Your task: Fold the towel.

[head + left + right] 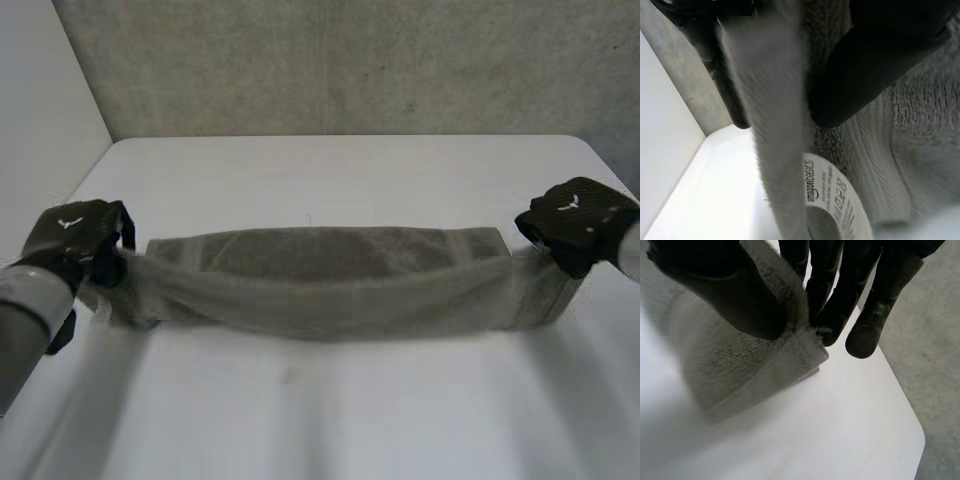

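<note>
Now, mid-fold: I am holding the grey towel (pixel 330 285) stretched by its two short ends.

Nearest me, I am lifting its near long edge well above the white table (pixel 330 180). My left hand (pixel 75 240) is clamping the end by the brand label (pixel 832 197) between thumb and fingers, and my right hand (pixel 578 225) is nipping the opposite corner, thumb pressing cloth against fingers (pixel 832 300). Farther out, the rest of the towel is lying flat on the table, sagging a little in the middle. Next, I judge, both hands should be carrying this edge away from me together, level, and laying it onto the far edge before letting go.
</note>
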